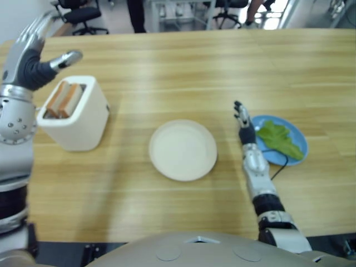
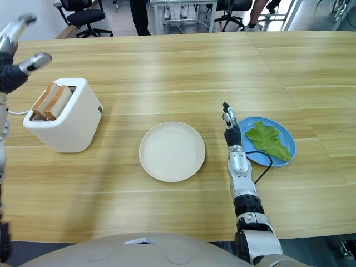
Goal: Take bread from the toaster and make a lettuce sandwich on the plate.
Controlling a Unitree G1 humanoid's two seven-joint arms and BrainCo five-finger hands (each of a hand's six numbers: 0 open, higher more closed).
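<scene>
Left hand point(image 1: 29, 55) hangs released, fingers spread and holding nothing, above and just behind the far-left corner of the toaster point(image 1: 83, 125), where two slices of bread point(image 1: 63, 100) stand upright in the slots with their tops showing. For this step it looks best to come straight down over the nearer slice, pinch its exposed top edge lightly so it does not crush, and lift vertically before carrying it to the bare white plate point(image 1: 182, 150) at mid-table. Right hand point(image 1: 245, 127) hovers above the table, fingers straight and empty, just beside the blue plate point(image 2: 281, 125) that holds the lettuce point(image 2: 268, 140). How deep the slices sit is hidden by the toaster walls
</scene>
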